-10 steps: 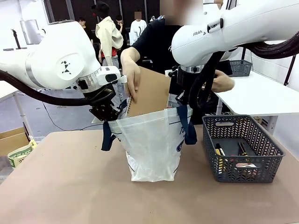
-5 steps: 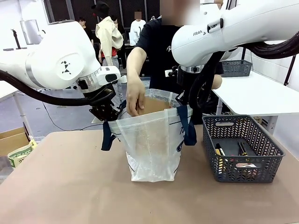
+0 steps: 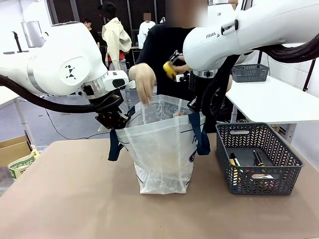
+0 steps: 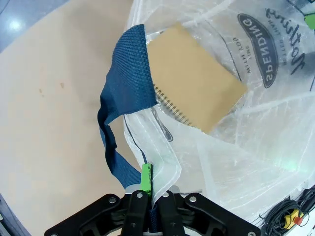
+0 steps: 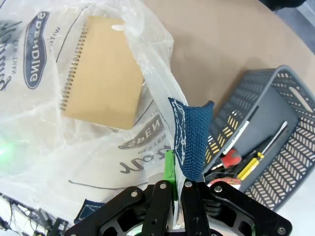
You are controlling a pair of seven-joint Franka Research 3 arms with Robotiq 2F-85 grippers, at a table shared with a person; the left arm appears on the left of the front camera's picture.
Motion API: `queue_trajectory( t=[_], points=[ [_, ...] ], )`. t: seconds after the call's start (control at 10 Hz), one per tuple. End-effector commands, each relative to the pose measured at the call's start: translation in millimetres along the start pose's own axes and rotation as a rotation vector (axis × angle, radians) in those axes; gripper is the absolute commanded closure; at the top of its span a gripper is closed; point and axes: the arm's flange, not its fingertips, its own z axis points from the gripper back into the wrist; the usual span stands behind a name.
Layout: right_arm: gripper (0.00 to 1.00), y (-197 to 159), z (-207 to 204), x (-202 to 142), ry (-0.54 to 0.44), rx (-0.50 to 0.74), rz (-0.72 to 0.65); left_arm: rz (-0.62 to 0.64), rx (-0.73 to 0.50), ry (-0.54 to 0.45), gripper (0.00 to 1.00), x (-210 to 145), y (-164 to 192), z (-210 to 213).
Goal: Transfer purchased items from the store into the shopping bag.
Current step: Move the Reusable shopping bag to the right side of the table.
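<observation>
At the middle of the table [image 3: 65, 199] the bag [image 3: 162, 154] stands, mouth stretched wide: left gripper [image 4: 147, 179] and right gripper [image 5: 176, 172] each pinch its rim at a strap [image 4: 125, 88], likely to leave clear entry from above. A notebook [image 4: 197, 93] lies inside. The person's hand [image 3: 143, 82] hovers over the opening; the other holds a yellow item [image 3: 169, 69]. A basket [image 3: 249, 127] stands near on the right.

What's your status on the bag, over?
Left gripper, right gripper shut on rim of translucent white plastic shopping bag. Brown spiral-bound notebook inside. Person's hand over opening.
</observation>
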Motion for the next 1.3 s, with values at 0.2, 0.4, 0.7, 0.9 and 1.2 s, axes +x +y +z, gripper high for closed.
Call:
queue_trajectory(
  t=[0.2, 0.4, 0.7, 0.9, 1.2],
  points=[
    [1.00, -0.3, -1.0, -0.5, 0.001, -0.001, 0.000, 0.004, 0.007, 0.000, 1.00, -0.6, 0.2, -0.4],
    [1.00, -0.3, -1.0, -0.5, 0.001, -0.001, 0.000, 0.004, 0.007, 0.000, 1.00, -0.6, 0.2, -0.4],
    [1.00, -0.3, -1.0, -0.5, 0.001, -0.001, 0.000, 0.004, 0.007, 0.000, 1.00, -0.6, 0.2, -0.4],
    [1.00, -0.3, -1.0, -0.5, 0.001, -0.001, 0.000, 0.004, 0.007, 0.000, 1.00, -0.6, 0.2, -0.4],
    [1.00, -0.3, -1.0, -0.5, 0.001, -0.001, 0.000, 0.004, 0.007, 0.000, 1.00, -0.6, 0.2, -0.4]
  ],
)
